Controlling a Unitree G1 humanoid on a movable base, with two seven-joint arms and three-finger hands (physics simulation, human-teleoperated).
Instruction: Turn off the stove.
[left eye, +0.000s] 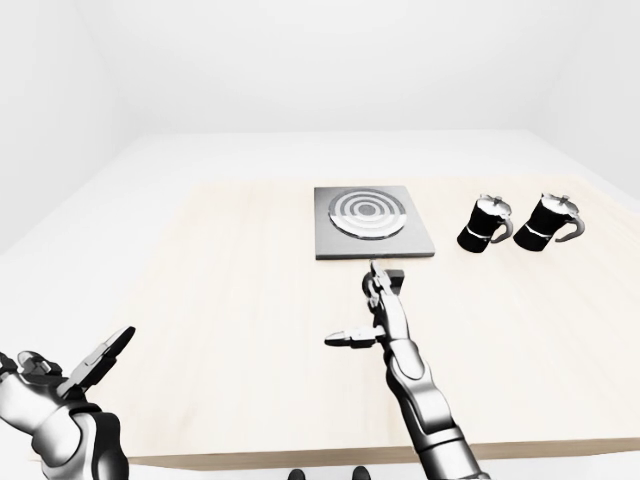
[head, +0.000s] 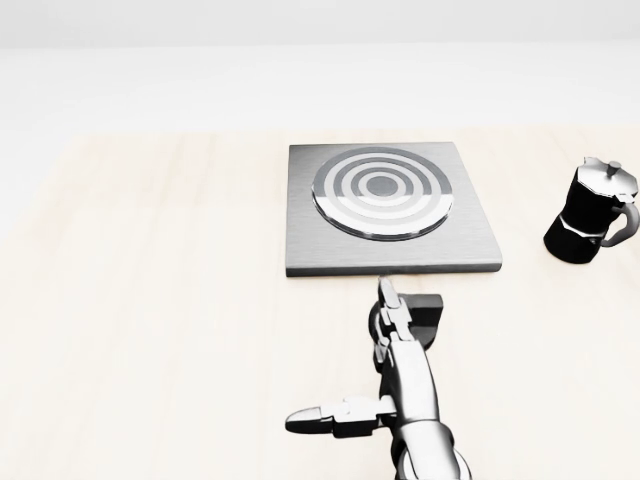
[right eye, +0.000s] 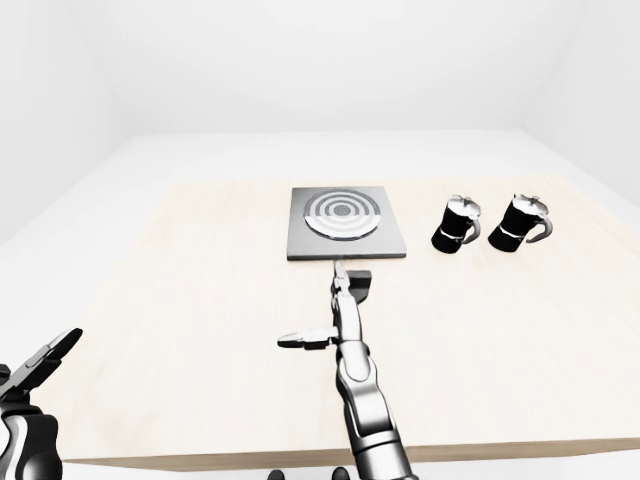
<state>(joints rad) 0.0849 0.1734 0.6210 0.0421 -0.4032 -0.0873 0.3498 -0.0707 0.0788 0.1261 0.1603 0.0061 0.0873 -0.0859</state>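
Bright, even, washed-out renders: sharp throughout, faint soft shadows, no glare.

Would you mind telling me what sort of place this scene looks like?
Probably a bare simulated kitchen set-up: a pale wooden table carries a single-burner stove with its knob, and two moka pots stand to its right in blank white surroundings.

No text, label, brand, number or sign can be read anywhere in these views, neither on the square grey metal stove plate (head: 392, 210) nor on anything around it.
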